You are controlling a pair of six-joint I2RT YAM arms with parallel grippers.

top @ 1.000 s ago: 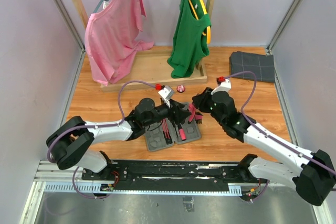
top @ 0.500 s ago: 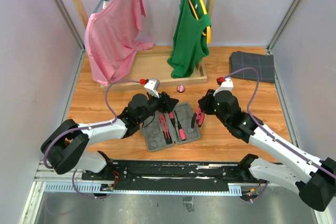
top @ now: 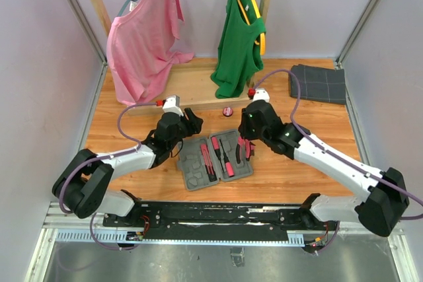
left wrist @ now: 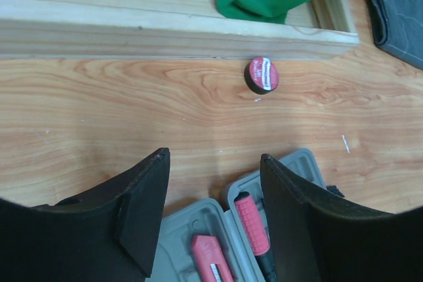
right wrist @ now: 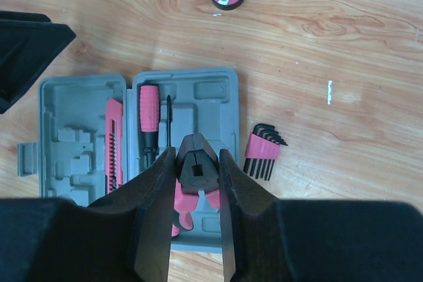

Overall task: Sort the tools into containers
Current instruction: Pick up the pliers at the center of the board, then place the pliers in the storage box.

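Note:
The grey tool case [top: 193, 171] lies open on the wooden table. It holds a pink-handled screwdriver [right wrist: 148, 109] and a long pink knife-like tool [right wrist: 114, 143]. My right gripper [top: 246, 142] is shut on pink-handled pliers [right wrist: 197, 166] and holds them above the case's right half [right wrist: 213, 90]. My left gripper [top: 190, 123] is open and empty, just past the case's far left edge. In the left wrist view it [left wrist: 213, 162] is above the case [left wrist: 301, 166]. A small round red piece [top: 229, 111] lies on the table beyond the case.
A pink hex key set [right wrist: 262, 151] lies on the table right of the case. A wooden clothes rack base [top: 192, 87] with pink [top: 142, 37] and green [top: 239, 31] shirts stands behind. A dark grey folded cloth [top: 318, 82] lies at the far right.
My left gripper has drawn back to the left, off the case. My right gripper has kept the pliers in about the same place, over the case's right half.

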